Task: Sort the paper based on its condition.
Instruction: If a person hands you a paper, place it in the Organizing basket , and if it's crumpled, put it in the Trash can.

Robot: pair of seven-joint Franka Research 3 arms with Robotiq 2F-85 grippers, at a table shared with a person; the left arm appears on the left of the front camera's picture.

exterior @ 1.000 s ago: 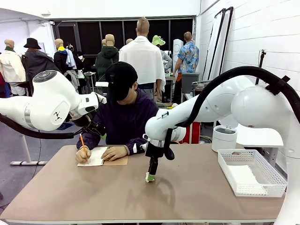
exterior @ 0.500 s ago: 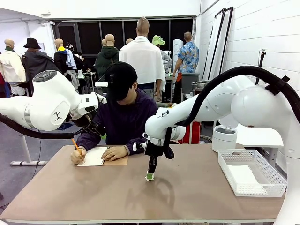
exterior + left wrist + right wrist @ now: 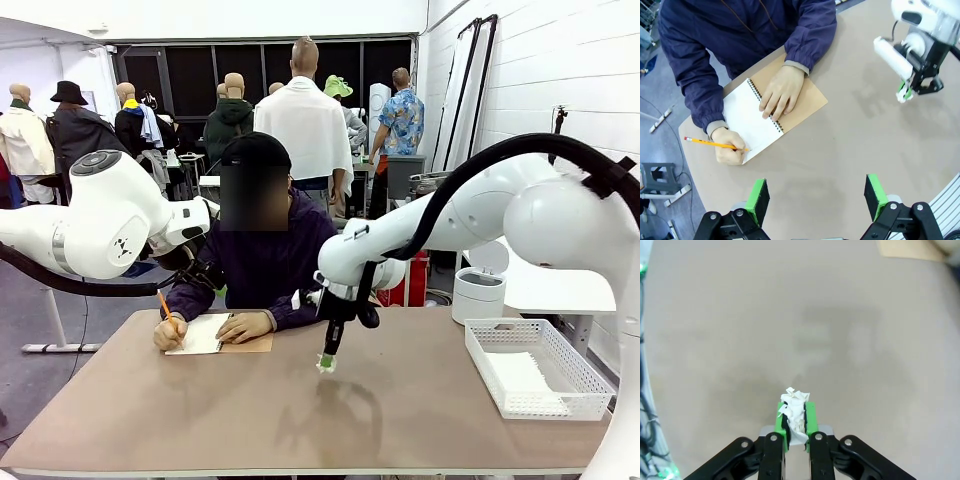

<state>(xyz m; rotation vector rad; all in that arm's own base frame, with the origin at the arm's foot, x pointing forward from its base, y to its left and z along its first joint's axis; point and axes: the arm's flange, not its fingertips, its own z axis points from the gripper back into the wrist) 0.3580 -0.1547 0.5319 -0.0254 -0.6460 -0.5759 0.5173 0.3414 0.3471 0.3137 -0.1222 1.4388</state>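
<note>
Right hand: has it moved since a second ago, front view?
Yes. The right hand, shut on crumpled paper, has risen from the table and shifted slightly toward the white basket.

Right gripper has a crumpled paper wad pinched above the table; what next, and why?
Probably carry it rightward toward the white bin, not the basket, which holds flat sheets. The right gripper is shut on the crumpled paper, clear of the table.

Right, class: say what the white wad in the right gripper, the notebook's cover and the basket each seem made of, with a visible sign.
The wad: thin white paper, matt, by its sharp crumpled creases. The notebook's cover: likely brown cardboard, matt and flat. The basket: probably white plastic, by its regular moulded mesh walls.
</note>
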